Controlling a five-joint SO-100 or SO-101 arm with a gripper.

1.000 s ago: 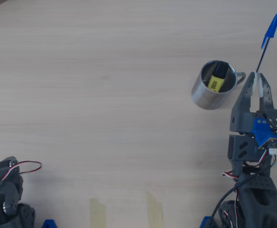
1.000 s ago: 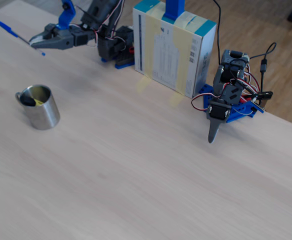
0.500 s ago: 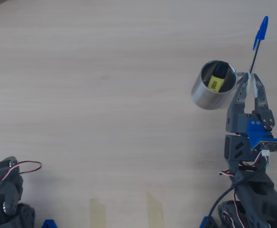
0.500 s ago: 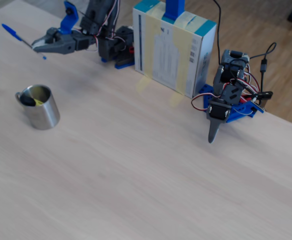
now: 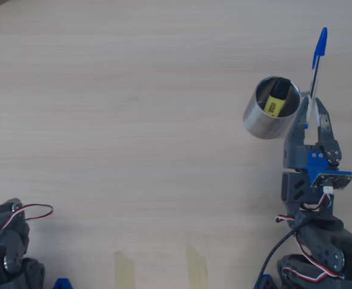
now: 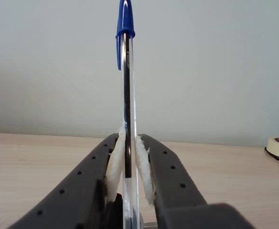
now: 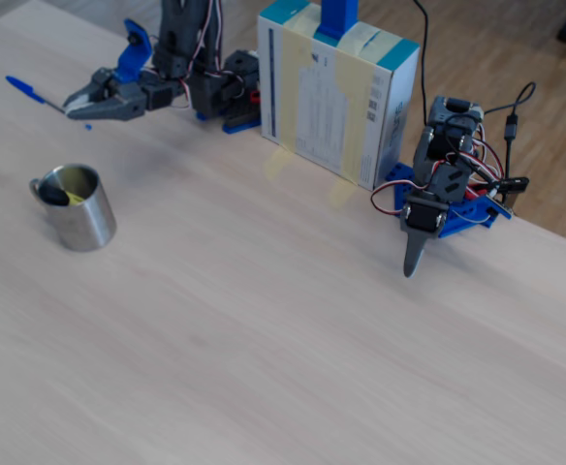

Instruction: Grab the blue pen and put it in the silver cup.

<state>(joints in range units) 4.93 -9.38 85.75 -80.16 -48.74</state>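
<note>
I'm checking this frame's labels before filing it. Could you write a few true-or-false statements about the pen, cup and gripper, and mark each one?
1. The gripper is shut on the blue pen. True.
2. The silver cup is empty. False: a yellow highlighter sits inside.
3. The pen is already in the cup. False: it is held in the air beside the cup.
4. The cup stands upright. True.
</note>
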